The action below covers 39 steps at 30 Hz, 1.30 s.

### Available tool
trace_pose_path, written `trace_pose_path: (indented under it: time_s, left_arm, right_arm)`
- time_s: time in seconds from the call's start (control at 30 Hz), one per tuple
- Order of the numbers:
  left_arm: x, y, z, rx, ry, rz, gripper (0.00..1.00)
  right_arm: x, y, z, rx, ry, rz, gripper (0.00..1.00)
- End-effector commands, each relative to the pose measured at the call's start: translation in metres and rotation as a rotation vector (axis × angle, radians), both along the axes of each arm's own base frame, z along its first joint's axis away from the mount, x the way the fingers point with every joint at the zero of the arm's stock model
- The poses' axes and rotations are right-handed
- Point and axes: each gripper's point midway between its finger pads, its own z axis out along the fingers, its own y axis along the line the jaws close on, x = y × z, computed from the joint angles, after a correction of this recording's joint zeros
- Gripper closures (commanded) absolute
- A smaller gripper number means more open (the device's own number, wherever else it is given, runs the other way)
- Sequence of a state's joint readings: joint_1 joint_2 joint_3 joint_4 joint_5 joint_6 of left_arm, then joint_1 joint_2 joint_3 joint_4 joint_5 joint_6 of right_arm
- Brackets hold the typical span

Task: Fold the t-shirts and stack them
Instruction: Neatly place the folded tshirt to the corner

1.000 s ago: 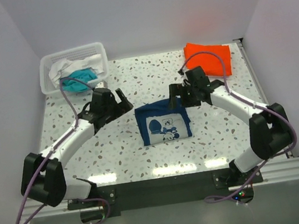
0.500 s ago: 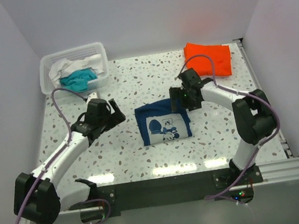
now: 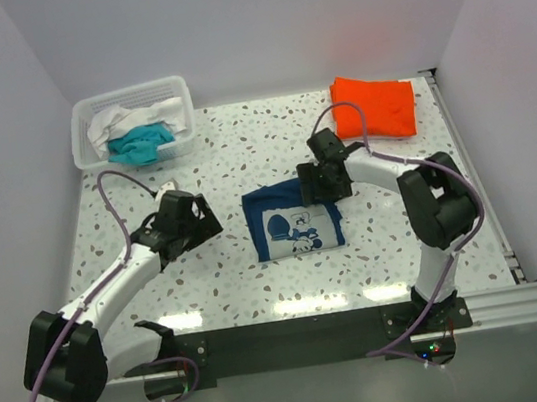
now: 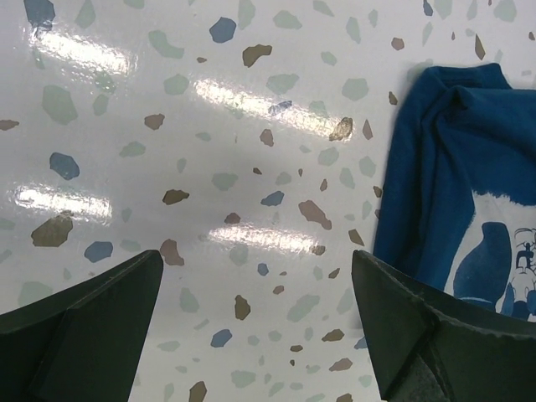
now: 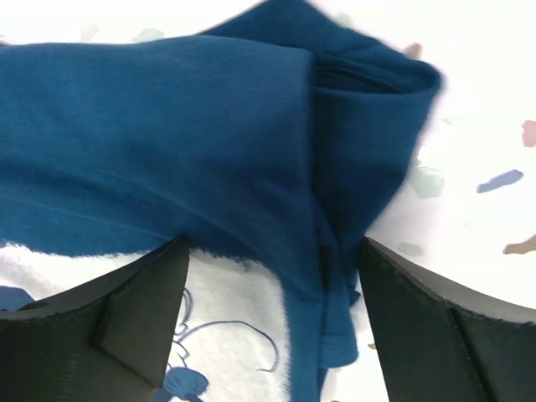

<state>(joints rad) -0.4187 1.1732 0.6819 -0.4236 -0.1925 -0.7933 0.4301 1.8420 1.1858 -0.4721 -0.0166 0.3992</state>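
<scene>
Right wrist: your right gripper (image 5: 272,251) stands open astride the bunched corner of the folded navy t-shirt (image 5: 167,126) mid-way across the table (image 3: 376,245), left gripper (image 4: 255,260) open beside it; cloth's limp, light, so pinch the whole fold, though its layers probably aren't all visible here.

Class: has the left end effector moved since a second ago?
Yes. The left end effector has pulled back from the basket, toward the near side and slightly left.
</scene>
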Motion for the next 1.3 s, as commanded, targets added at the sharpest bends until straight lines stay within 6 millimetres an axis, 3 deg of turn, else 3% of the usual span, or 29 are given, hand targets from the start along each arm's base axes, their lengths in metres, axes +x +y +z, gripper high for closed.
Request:
trace_pose_path:
  time_s: [0.0, 0.1, 0.33, 0.43, 0.5, 0.67, 0.87, 1.03, 1.07, 1.27]
  left_arm:
    - [0.001, 0.007, 0.001, 0.010, -0.018, 0.035, 0.00]
    - [0.000, 0.009, 0.000, 0.018, -0.013, 0.041, 0.00]
    - [-0.002, 0.014, -0.001, 0.035, -0.006, 0.055, 0.00]
    - [-0.003, 0.018, -0.001, 0.045, -0.006, 0.065, 0.00]
    - [-0.003, 0.019, -0.001, 0.051, -0.004, 0.071, 0.00]
    - [-0.003, 0.024, 0.003, 0.063, -0.012, 0.094, 0.00]
    - [-0.002, 0.033, 0.007, 0.096, -0.014, 0.124, 0.00]
    - [-0.003, 0.038, 0.012, 0.118, -0.010, 0.143, 0.00]
    - [-0.002, 0.039, 0.013, 0.117, -0.012, 0.150, 0.00]
    - [-0.004, 0.045, 0.017, 0.129, -0.017, 0.174, 0.00]
  right_arm:
    - [-0.002, 0.015, -0.010, -0.044, 0.000, 0.039, 0.17]
    - [-0.007, 0.024, -0.018, -0.057, 0.009, 0.052, 0.28]
    - [-0.006, 0.023, -0.031, -0.174, -0.010, 0.037, 0.85]
    - [0.001, 0.027, -0.024, -0.195, -0.056, 0.046, 1.00]
    - [0.014, 0.033, -0.009, -0.182, -0.110, 0.053, 1.00]
    - [0.054, 0.014, 0.033, -0.332, -0.271, -0.039, 1.00]
    - [0.101, 0.007, 0.082, -0.447, -0.455, -0.070, 1.00]
    - [0.131, -0.001, 0.096, -0.538, -0.513, -0.078, 1.00]
    - [0.139, -0.002, 0.106, -0.556, -0.536, -0.074, 1.00]
    - [0.179, -0.028, 0.131, -0.666, -0.607, -0.103, 1.00]
